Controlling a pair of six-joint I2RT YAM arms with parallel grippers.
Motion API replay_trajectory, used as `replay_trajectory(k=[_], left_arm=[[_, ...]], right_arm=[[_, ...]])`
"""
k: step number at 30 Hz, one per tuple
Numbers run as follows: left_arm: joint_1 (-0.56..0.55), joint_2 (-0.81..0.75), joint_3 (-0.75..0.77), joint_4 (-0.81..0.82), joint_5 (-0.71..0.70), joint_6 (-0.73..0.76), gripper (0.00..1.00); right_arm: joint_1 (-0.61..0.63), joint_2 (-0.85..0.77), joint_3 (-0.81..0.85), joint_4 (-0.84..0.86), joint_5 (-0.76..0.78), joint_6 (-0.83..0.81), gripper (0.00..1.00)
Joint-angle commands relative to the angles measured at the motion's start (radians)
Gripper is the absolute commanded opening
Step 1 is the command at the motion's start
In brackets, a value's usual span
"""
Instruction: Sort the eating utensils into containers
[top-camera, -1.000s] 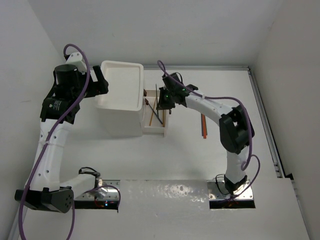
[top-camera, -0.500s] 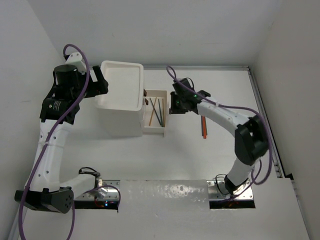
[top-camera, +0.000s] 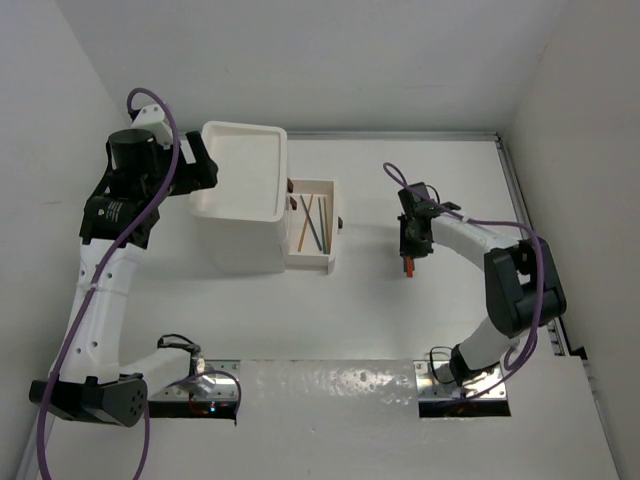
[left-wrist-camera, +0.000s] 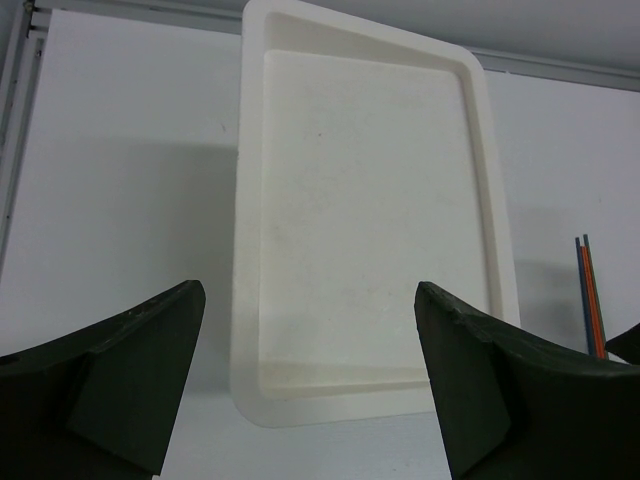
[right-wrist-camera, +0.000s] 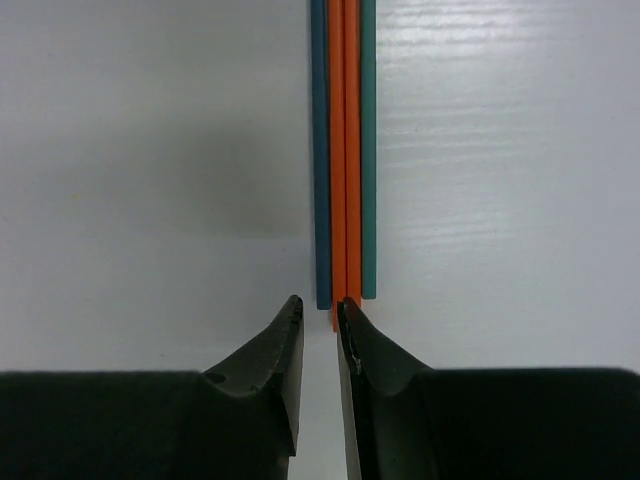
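From above, the right pincer (top-camera: 410, 254) hangs over the sticks (top-camera: 407, 270) on the table (top-camera: 380, 330). They lie well to the right of the open drawer (top-camera: 308, 264), which holds a few utensils (top-camera: 313, 222). The right arm is plainly the nearer one, and it covers most of the sticks' length.

At the left wrist, the left pincer (left-wrist-camera: 310, 345) is spread wide above the drawer unit's tray top (left-wrist-camera: 360, 200).

At the right wrist, four sticks lie side by side, blue, two orange and teal. Their long axis runs straight away from the pincer, with the near ends at its tips. The fingers (right-wrist-camera: 275, 350) are almost pressed together. We cannot tell whether they nip an orange end. The far ends are cut off.
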Motion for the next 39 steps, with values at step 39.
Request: replay_trajectory(k=[39], left_arm=[[-0.014, -0.025, 0.001, 0.012, -0.002, -0.003, 0.84]], right_arm=[[-0.008, 0.097, 0.122, 0.044, 0.044, -0.042, 0.24]])
